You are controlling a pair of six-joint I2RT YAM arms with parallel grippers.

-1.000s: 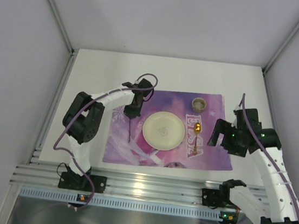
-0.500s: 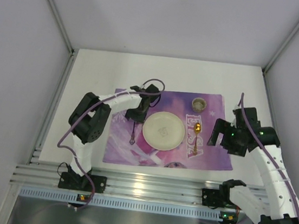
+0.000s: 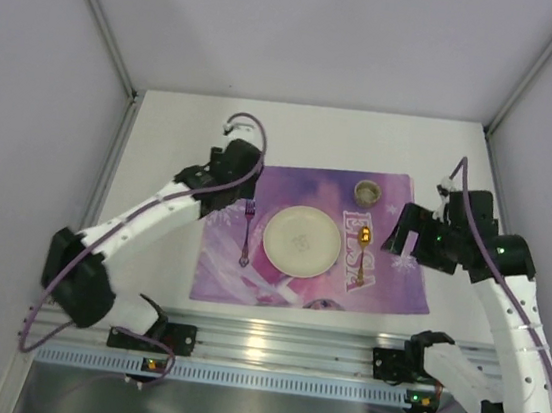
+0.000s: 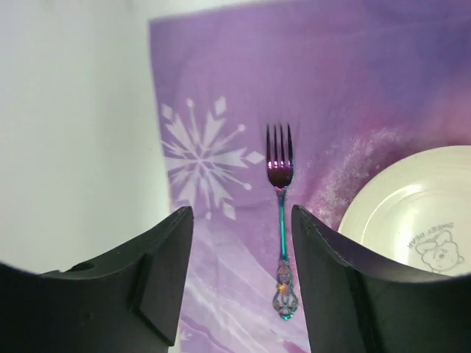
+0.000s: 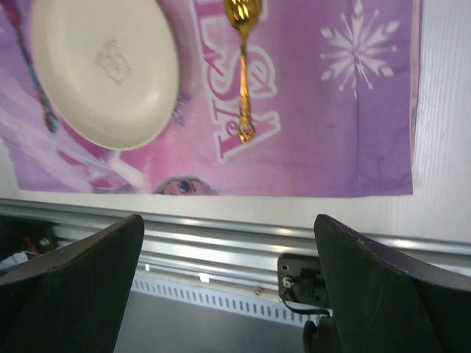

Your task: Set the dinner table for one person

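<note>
Spanning mid-frame, the table (image 3: 164, 132) carries a mat (image 3: 398, 282). Left gripper (image 4: 241, 213), spread and empty, hovers at its upper-left corner above the fork (image 4: 280, 243); then plate (image 3: 301, 242), spoon (image 3: 362, 252); right gripper (image 5: 228, 218), wide apart, empty.

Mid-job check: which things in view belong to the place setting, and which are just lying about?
Belongs to the job: dinner table, placemat, plate, fork, gold spoon, small cup.

Just there: aluminium rail along the near edge, part of the rig; I see no stray loose items.
</note>
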